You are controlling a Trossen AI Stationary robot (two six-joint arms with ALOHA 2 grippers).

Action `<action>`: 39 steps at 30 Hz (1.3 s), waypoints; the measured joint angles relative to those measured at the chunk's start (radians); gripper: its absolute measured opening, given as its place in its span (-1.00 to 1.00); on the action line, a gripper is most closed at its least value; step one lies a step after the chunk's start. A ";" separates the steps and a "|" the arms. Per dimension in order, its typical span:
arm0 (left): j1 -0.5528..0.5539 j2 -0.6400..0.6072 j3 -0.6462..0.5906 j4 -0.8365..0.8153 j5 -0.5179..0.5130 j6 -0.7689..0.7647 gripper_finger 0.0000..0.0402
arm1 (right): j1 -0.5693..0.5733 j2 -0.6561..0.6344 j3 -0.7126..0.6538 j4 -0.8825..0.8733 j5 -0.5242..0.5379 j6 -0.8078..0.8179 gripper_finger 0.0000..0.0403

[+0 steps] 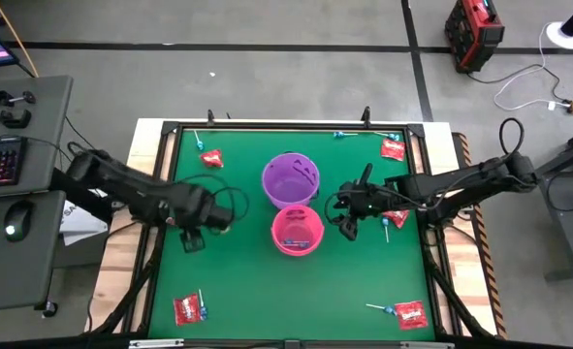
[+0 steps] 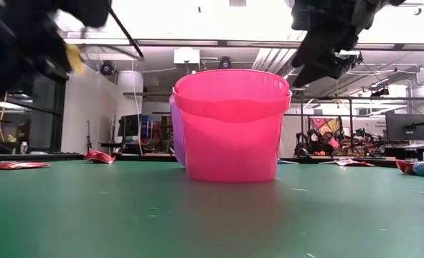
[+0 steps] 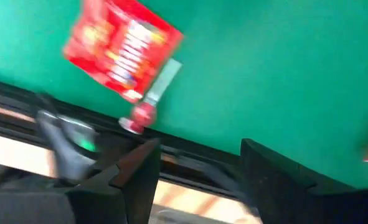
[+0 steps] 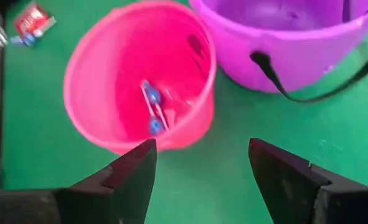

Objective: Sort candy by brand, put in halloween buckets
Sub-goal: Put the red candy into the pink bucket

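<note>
Beside the pink bucket (image 1: 297, 231), on its right, the right hand (image 1: 347, 221) hung just clear of the rim with its fingers (image 4: 131, 177) spread apart and nothing between them. Lollipops (image 4: 152, 111) with blue heads lay at the bottom of that bucket. Touching it on the far side stood the purple bucket (image 1: 291, 178), handle draped down its wall. A red packet (image 1: 396, 218) and a lollipop (image 1: 386, 229) lay under the right arm, near the table's right rail.

Left of both buckets, over a red packet and a red-headed lollipop by the left rail, the left hand (image 1: 193, 236) hovered with fingers (image 3: 131, 180) parted and empty; a stretch of open table separated it from the pink bucket.

The table (image 1: 238, 281) was bounded by a dark rail on all sides. Loose candy sat mostly near the corners: a packet (image 1: 210, 158) and a lollipop (image 1: 198, 142) far left, a packet (image 1: 393, 147) and a lollipop (image 1: 340, 135) far right, a packet with a lollipop (image 1: 188, 308) near left, and another such pair (image 1: 408, 313) near right. That made six packets visible on the felt. The near middle of the table lay open.
</note>
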 joint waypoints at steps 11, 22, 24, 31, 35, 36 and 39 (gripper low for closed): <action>0.199 0.205 -0.165 0.004 -0.030 0.308 0.06 | 0.035 0.000 0.000 0.022 0.011 0.084 0.23; 0.230 0.231 -0.210 0.062 -0.035 0.362 0.06 | 0.017 0.000 0.000 0.070 0.108 0.031 0.23; 0.224 0.271 -0.202 0.059 -0.038 0.333 0.06 | 0.012 0.000 0.000 0.070 0.108 0.022 0.23; 0.203 0.432 -0.209 0.066 -0.038 0.321 0.06 | -0.006 0.000 0.000 0.071 0.109 -0.011 0.23; 0.195 0.492 -0.220 0.086 -0.039 0.353 0.06 | -0.007 0.000 0.000 0.070 0.109 -0.013 0.23; 0.194 0.500 -0.222 0.099 -0.039 0.353 0.06 | -0.007 0.000 0.000 0.070 0.109 -0.014 0.23; 0.194 0.508 -0.224 0.156 -0.038 0.338 0.06 | -0.005 0.000 0.000 0.070 0.109 -0.016 0.23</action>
